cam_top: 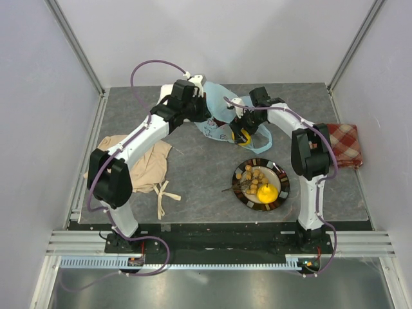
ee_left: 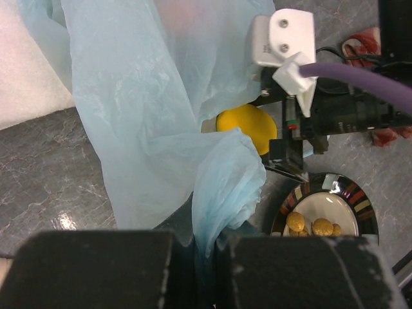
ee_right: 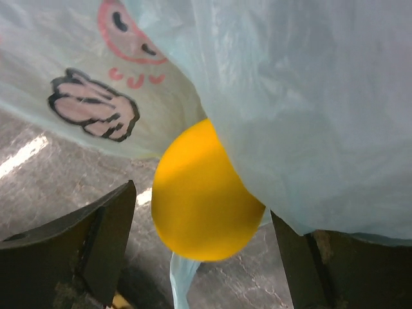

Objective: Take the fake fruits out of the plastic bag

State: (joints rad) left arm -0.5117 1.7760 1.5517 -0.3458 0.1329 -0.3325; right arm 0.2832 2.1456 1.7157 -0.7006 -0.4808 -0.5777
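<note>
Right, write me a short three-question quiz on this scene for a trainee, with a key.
1. True or false: the left gripper is shut on a fold of the plastic bag.
2. Pick one. What sits between the right gripper's open fingers? A: a yellow fruit at the bag's edge. B: a red apple. C: a green pear.
3. In a few words: which two fake fruits lie on the plate?

Key
1. True. The bag is pinched between its fingers.
2. A.
3. The berry cluster and a yellow piece.
</note>
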